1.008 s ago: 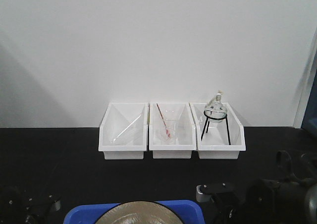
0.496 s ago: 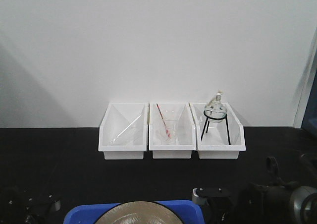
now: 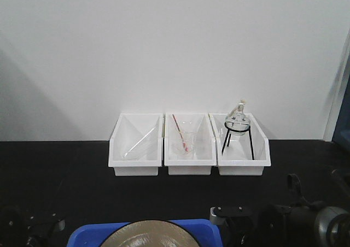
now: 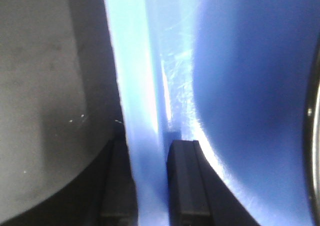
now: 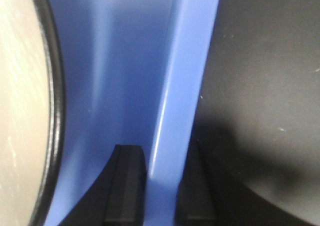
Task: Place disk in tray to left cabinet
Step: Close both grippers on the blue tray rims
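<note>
Tray (image 3: 82, 236) drifted left, left claw (image 4: 147, 153), right claw (image 5: 160, 153) gripping.

A black tabletop (image 3: 54, 187) carries three white open-front bins (image 3: 189, 169), side by side in a row at its far edge. The blue tray (image 3: 82, 239) shows at the near edge; whether it rests there is unclear

— Is any writing readable?
— None. The tray (image 4: 137, 86) rim pinched between the fingers of the left gripper (image 4: 147, 145) is plain blue (scratches only), and the white bins (image 3: 189, 148) beyond them show no legible label.
</note>
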Motion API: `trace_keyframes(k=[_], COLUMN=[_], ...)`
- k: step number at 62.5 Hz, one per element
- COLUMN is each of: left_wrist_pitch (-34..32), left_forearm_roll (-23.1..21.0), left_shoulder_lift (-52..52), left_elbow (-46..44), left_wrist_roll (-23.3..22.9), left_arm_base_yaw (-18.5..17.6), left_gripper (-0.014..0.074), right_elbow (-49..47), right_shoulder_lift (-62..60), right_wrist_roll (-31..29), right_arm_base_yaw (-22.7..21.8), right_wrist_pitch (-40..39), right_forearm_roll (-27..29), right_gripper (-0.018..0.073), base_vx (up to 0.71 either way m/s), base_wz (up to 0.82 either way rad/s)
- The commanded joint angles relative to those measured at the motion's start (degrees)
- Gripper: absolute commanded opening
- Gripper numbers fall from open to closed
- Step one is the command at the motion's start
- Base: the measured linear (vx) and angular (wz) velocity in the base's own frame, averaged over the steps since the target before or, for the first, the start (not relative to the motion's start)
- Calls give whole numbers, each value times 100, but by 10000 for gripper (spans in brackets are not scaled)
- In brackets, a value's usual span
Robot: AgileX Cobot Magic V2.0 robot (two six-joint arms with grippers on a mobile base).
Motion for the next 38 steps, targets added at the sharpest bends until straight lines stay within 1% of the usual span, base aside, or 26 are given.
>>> trace_keyframes(k=[1,9,14,18,25,31,38], left_wrist_pitch=[-20,423,769,999,1358,1703,2047], left_forearm_roll=[-35,-30,-28,-28,-36,-29,-29], left_shoulder_lift=[-148,-148,-148,-148,-148,-148,-148], left_elbow=[-139,-437,-696,-911,-1337,-1690,-2185], left_wrist_roll=[24,24,18,13,-1,-144,-200], left_arm_base_yaw=[-41,-41,-41,-41,-41,-41,-41], left_gripper=[-4,-1,-1,-1,-1,-1,-1], right_elbow=[-51,-51,-64,-148,-518,-929,-1393], right_shoulder_lift=[-109,-355,-564,-741,-916,-997,-1063], right_wrist_roll=[-15,-15,12,147,443,463,463], right_arm_base_yaw=[113,106,106,88,-79,-261,-425], right_wrist_pitch=[142,225,269,390,870,1393,1890], right_forearm_roll=[140,65,-84,-297,-511,-561,-582], right_gripper=[-5,-4,-4,-4,-4,-4,-4], base_vx=[0,0,0,0,0,0,0], base_wz=[0,0,0,0,0,0,0])
